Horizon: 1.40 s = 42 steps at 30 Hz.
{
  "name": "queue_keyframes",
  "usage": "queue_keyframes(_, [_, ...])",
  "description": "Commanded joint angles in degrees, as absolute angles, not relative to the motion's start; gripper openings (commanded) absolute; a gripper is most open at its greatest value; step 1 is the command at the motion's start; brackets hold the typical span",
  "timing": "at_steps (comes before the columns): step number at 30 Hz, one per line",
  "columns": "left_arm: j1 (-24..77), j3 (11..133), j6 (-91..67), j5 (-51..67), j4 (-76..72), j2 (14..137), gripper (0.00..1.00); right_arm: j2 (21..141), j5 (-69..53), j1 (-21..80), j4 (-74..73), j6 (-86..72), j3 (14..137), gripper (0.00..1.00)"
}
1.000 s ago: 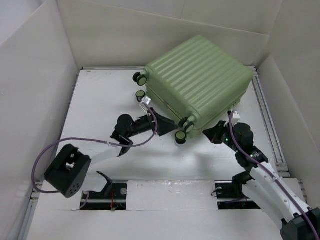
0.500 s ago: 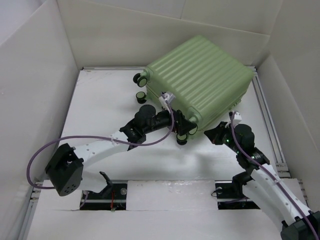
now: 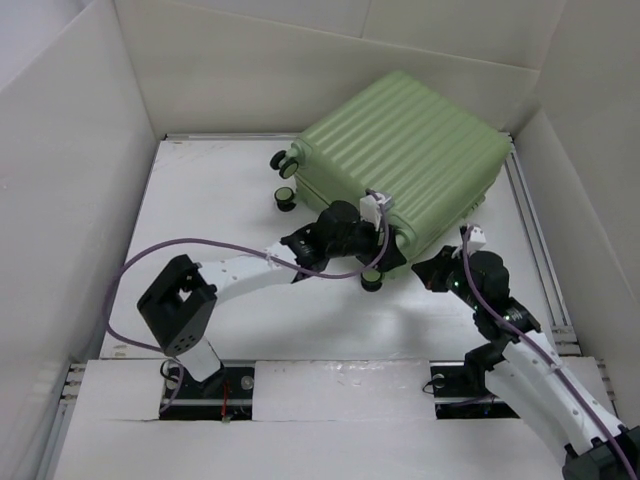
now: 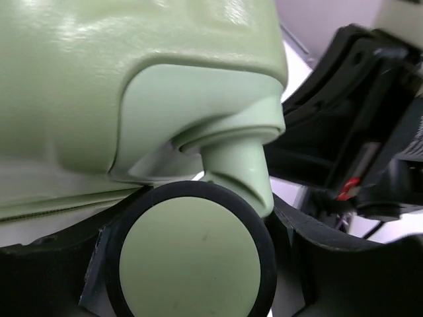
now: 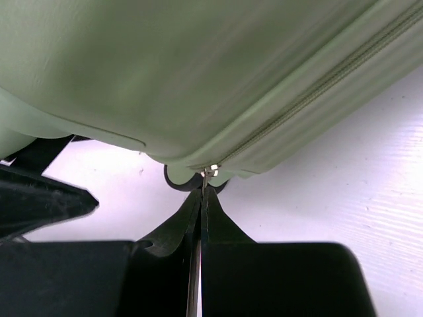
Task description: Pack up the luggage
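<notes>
The luggage [image 3: 410, 150] is a closed pale green ribbed suitcase lying flat at the back right. It fills the left wrist view [image 4: 99, 79] and the right wrist view [image 5: 165, 66]. My left gripper [image 3: 385, 262] is at its near corner. Its jaws are open on either side of a black-and-green caster wheel [image 4: 192, 257], with a thin gap on the right. My right gripper [image 3: 432, 268] is just right of that corner. It is shut [image 5: 202, 195] on the metal zipper pull [image 5: 206, 174] at the end of the zipper seam.
Two more caster wheels [image 3: 285, 160] stick out at the suitcase's left end. White walls [image 3: 60, 200] enclose the table on three sides. A metal rail [image 3: 535, 240] runs along the right edge. The right gripper's body [image 4: 370, 132] sits close beside the left fingers.
My left arm has swung right along the suitcase's near side, from just left of the near-corner wheel to that wheel. The suitcase shifted slightly. The right gripper has stayed at the corner.
</notes>
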<state>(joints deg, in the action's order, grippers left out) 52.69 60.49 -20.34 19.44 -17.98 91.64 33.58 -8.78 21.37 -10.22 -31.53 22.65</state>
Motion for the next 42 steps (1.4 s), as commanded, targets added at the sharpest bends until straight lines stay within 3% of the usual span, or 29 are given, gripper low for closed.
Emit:
queue_keyframes(1, [55.4,67.0,-18.8,22.4,-23.3,95.4,0.27,30.7,-15.9,25.0,-6.5,-34.0,23.1,0.0])
queue_keyframes(3, [56.1,69.5,-21.3,24.4,-25.3,97.3,0.18,29.9,-15.9,27.5,-5.3,-35.9,21.9,0.0])
queue_keyframes(7, [56.1,72.9,-26.7,30.1,-30.4,99.7,0.09,29.9,-14.2,35.1,0.9,-41.5,18.1,0.0])
queue_keyframes(10, [56.6,75.4,-29.1,33.6,-32.0,101.0,0.08,34.2,-10.1,42.1,9.3,-45.2,16.9,0.0])
queue_keyframes(15, [57.8,73.3,-35.4,36.4,-36.9,99.5,0.03,53.0,-4.3,46.7,24.3,-45.7,17.9,0.0])
queue_keyframes(19, [60.0,70.7,-39.0,35.7,-40.0,97.5,0.02,60.3,0.8,47.3,33.0,-48.2,17.9,0.0])
queue_keyframes(21, [60.0,69.3,-40.8,35.1,-41.7,96.2,0.12,56.9,4.8,48.0,32.7,-49.0,15.3,0.0])
queue_keyframes(23, [60.0,67.3,-41.4,35.1,-41.7,94.6,0.34,48.2,8.2,48.0,24.9,-49.0,14.7,0.0])
queue_keyframes(25, [60.0,66.0,-39.5,33.1,-39.7,92.5,0.91,38.7,13.1,48.0,18.8,-48.1,14.7,0.0])
queue_keyframes(26, [60.0,64.7,-37.9,31.5,-37.3,89.3,1.0,36.1,14.1,48.0,15.7,-47.0,14.7,0.0])
queue_keyframes(29, [59.5,62.0,-32.3,22.2,-29.8,83.8,1.0,30.5,14.1,46.7,7.7,-45.8,16.8,0.0])
queue_keyframes(35, [50.4,49.7,-33.0,5.2,-25.0,66.8,1.0,32.8,10.8,45.2,6.4,-45.2,17.4,0.0])
queue_keyframes(39, [42.9,41.7,-34.6,-5.9,-22.2,54.6,1.0,32.3,9.8,45.2,5.9,-45.2,17.4,0.0])
queue_keyframes(42, [30.8,38.1,-36.5,-7.8,-20.4,50.4,1.0,30.6,9.0,44.6,4.6,-44.6,17.4,0.0])
